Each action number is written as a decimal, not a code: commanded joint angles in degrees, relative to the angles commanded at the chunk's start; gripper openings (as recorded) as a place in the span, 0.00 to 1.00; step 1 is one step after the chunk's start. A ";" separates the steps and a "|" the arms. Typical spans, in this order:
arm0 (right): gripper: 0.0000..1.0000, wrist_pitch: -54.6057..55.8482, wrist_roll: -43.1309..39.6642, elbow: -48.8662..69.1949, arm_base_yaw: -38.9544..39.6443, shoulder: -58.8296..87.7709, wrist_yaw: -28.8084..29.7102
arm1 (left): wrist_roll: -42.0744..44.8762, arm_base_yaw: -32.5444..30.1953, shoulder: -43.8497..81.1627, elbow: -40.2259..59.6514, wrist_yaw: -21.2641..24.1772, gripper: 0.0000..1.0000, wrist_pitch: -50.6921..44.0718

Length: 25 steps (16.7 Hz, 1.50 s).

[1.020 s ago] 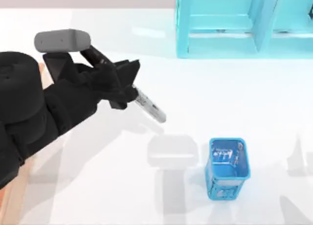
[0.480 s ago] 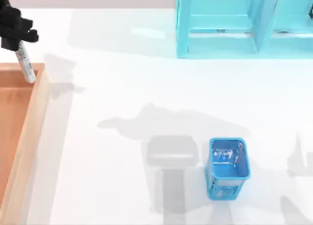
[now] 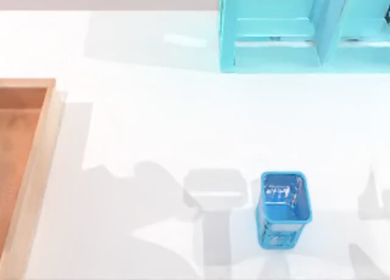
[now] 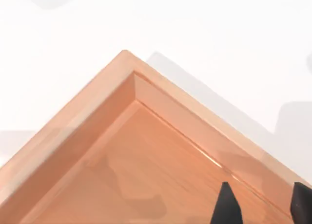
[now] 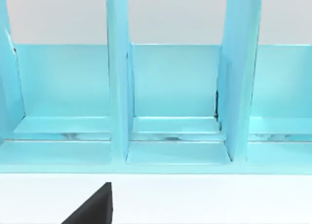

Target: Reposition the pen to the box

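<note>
Two dark fingertips [image 4: 226,204] of the left gripper [image 4: 261,207] hang spread apart over the box [image 3: 36,158], near a corner of its tan rim, with nothing visible between them. The pen's place cannot be told. Whether the right gripper [image 5: 92,207], facing the cyan shelf [image 5: 170,102], is parted or closed cannot be told. A blue basket [image 3: 283,207] stands on the white table [image 3: 152,128].
</note>
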 joint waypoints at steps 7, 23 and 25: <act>1.00 0.00 0.00 0.00 0.00 0.00 0.00 | 33.07 8.10 6.68 5.84 11.24 0.00 -25.46; 1.00 0.00 0.00 0.00 0.00 0.00 0.00 | 34.08 5.49 6.34 -2.35 13.16 0.00 -15.79; 1.00 0.00 0.00 0.00 0.00 0.00 0.00 | 32.31 4.49 6.02 -5.37 13.44 0.00 -10.63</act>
